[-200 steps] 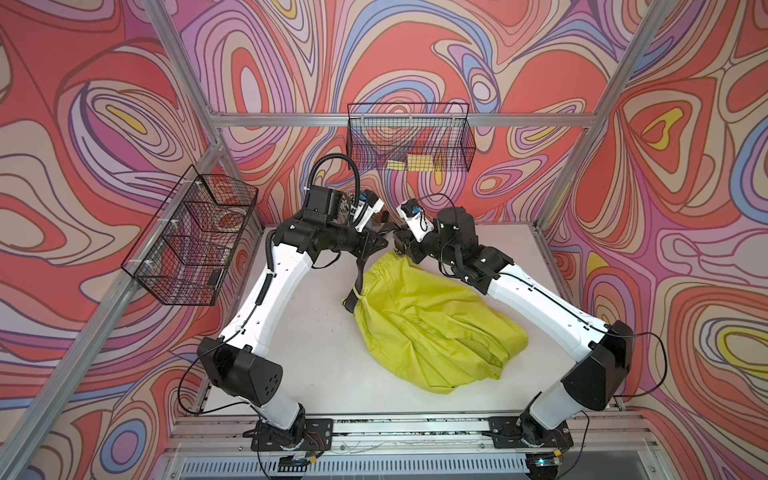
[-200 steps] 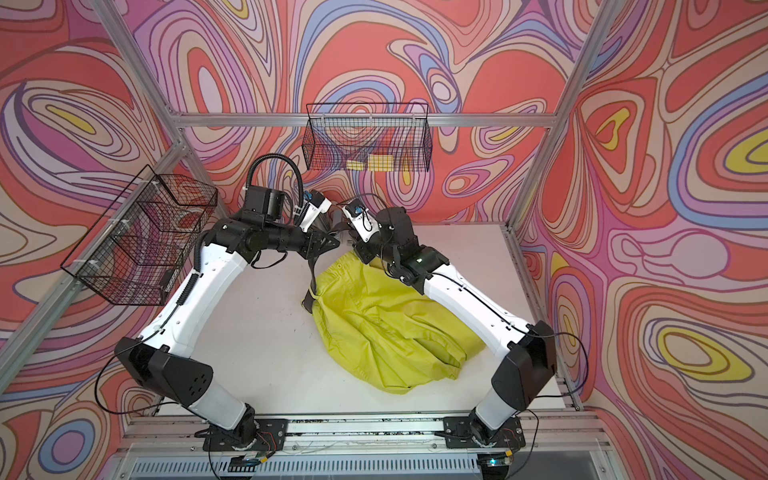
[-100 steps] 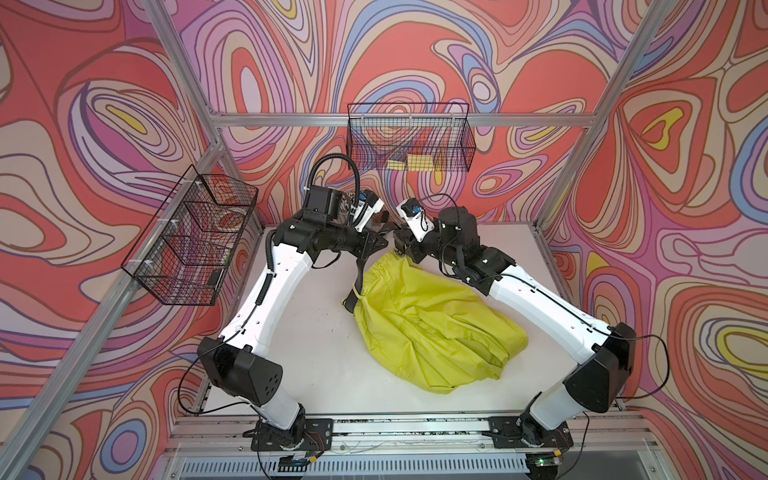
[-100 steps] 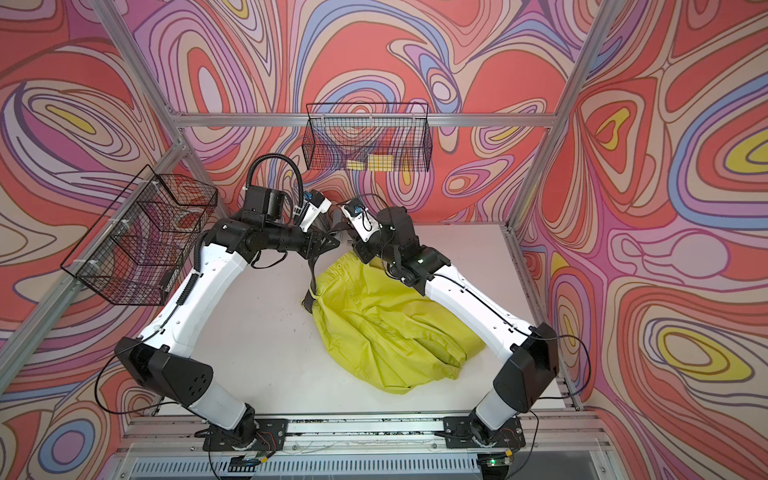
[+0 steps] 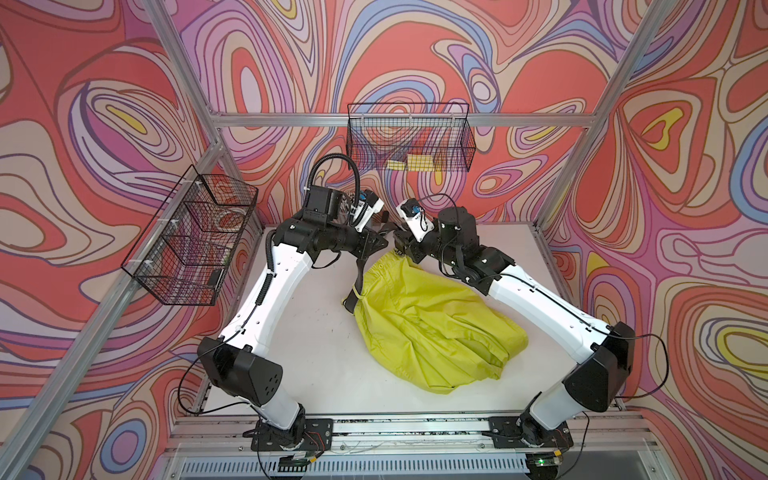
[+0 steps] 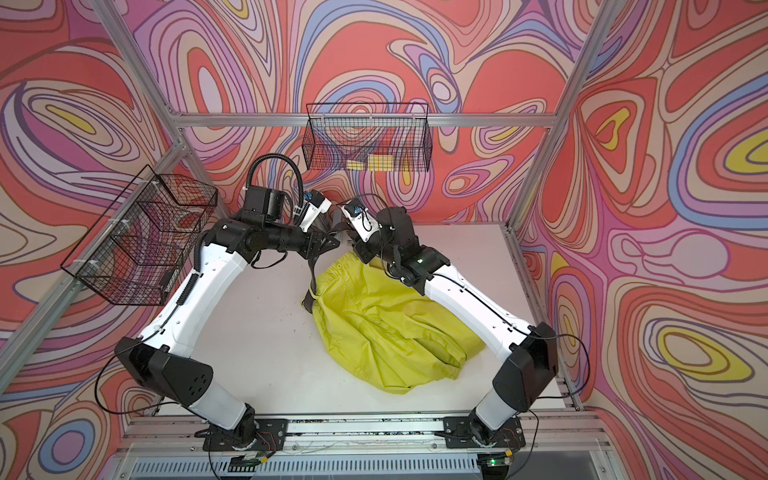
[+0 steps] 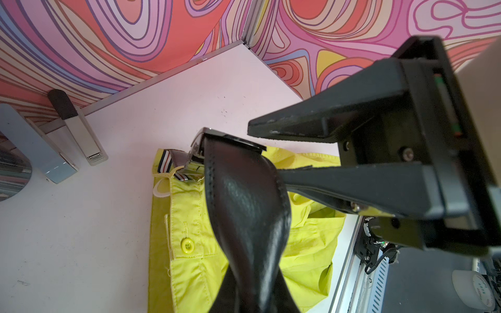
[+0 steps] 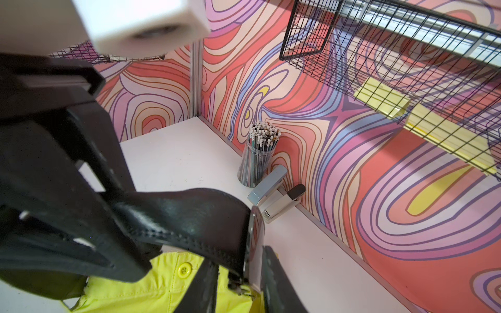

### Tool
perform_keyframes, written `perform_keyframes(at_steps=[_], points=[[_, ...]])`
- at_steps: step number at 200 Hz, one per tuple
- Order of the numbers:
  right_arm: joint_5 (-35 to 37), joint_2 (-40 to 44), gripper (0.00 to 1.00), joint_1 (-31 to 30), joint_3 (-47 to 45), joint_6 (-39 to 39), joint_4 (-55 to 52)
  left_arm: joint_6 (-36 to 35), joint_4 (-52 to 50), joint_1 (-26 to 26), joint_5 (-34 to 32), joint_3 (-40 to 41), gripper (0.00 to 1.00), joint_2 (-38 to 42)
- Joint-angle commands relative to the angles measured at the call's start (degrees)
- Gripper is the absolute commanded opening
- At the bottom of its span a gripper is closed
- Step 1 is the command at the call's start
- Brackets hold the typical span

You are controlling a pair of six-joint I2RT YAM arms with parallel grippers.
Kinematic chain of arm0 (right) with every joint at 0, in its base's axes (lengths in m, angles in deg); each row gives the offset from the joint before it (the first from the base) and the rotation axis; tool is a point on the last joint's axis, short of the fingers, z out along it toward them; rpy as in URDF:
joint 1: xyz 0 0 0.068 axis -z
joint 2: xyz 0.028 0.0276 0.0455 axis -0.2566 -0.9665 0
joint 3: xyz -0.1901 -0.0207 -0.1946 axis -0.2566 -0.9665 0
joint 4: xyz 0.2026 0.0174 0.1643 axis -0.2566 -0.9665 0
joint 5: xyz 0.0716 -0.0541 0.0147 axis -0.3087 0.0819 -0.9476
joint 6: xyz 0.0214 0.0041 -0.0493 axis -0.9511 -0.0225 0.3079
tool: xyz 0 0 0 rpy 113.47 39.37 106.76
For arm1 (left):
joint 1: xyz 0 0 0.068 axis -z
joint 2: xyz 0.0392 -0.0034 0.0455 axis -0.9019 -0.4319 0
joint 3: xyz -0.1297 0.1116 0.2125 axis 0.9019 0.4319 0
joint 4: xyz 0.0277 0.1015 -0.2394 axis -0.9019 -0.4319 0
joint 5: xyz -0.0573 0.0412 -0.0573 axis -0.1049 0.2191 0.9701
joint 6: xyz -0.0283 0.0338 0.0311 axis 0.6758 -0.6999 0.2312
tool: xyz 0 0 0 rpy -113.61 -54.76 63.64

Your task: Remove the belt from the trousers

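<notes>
The yellow-green trousers (image 5: 428, 328) (image 6: 382, 328) lie crumpled mid-table, waistband toward the far wall. The black belt (image 5: 358, 276) (image 6: 313, 274) rises from a loop at the waistband's left end up to both grippers. My left gripper (image 5: 376, 243) (image 7: 252, 298) is shut on the twisted strap (image 7: 244, 211). The buckle (image 7: 217, 138) (image 8: 254, 238) sits between the fingers of my right gripper (image 8: 241, 284) (image 7: 268, 151), which stand slightly apart from it, open. Both hang close together above the waistband.
A cup of pencils (image 8: 257, 160) and a stapler (image 8: 276, 197) stand against the far wall behind the grippers. One wire basket (image 5: 409, 141) holding yellow pads hangs on the back wall, another (image 5: 191, 237) on the left wall.
My right gripper's jaws have parted a little round the buckle. Both arms and the trousers stay almost where they were.
</notes>
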Motion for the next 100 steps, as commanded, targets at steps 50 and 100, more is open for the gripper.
perform_keyframes(at_steps=[50, 100], points=[[0.9, -1.9, 0.24, -0.3, -0.4, 0.5, 0.4, 1.0, -1.9, 0.3, 3.3, -1.8, 0.0, 0.4], [0.6, -1.7, 0.17, -0.3, -0.1, 0.5, 0.7, 0.8, -2.4, 0.3, 3.2, -1.9, 0.0, 0.4]])
